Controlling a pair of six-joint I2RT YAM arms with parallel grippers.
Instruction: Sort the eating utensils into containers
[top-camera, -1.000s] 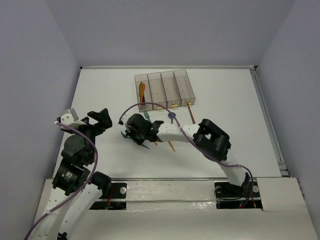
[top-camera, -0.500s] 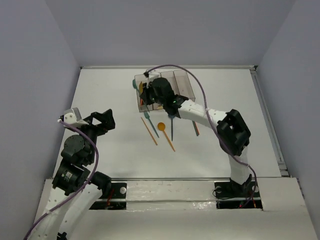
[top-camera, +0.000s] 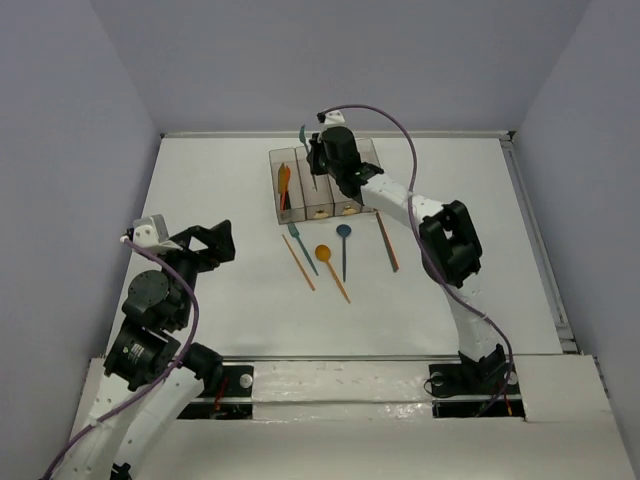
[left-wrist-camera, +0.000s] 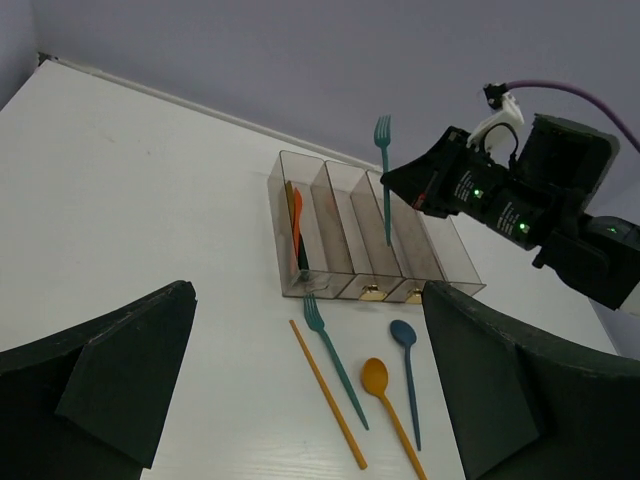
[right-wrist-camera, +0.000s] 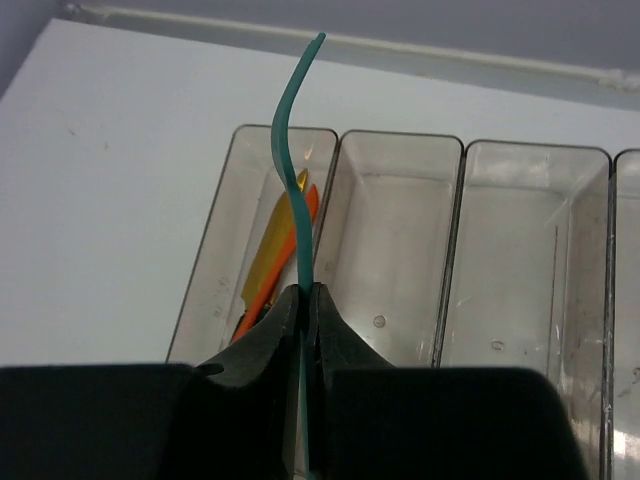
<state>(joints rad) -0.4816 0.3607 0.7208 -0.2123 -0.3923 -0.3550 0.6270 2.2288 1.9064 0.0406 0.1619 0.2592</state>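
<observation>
The right gripper (right-wrist-camera: 308, 300) hangs above a row of four narrow translucent brownish-grey bins (left-wrist-camera: 341, 232) at the far side of the white counter (top-camera: 200, 180). Its jaws are clenched on the handle of a slim teal plastic fork (left-wrist-camera: 384, 170). The fork stands almost upright with its tines up and its lower end over the bins; which compartment lies beneath it I cannot tell. The leftmost bin holds an orange utensil (left-wrist-camera: 296, 215) and a yellow utensil (right-wrist-camera: 270, 262). On the counter just in front of the bins lie a second teal fork (left-wrist-camera: 338, 368), a thin orange stick (left-wrist-camera: 328, 393), an orange spoon (left-wrist-camera: 375, 377) and a blue spoon (left-wrist-camera: 403, 333). Another orange-brown stick (top-camera: 386, 242) lies apart to their right. The left gripper (top-camera: 208, 247) sits off to the left, well apart from the utensils, jaws spread wide and grasping nothing
</observation>
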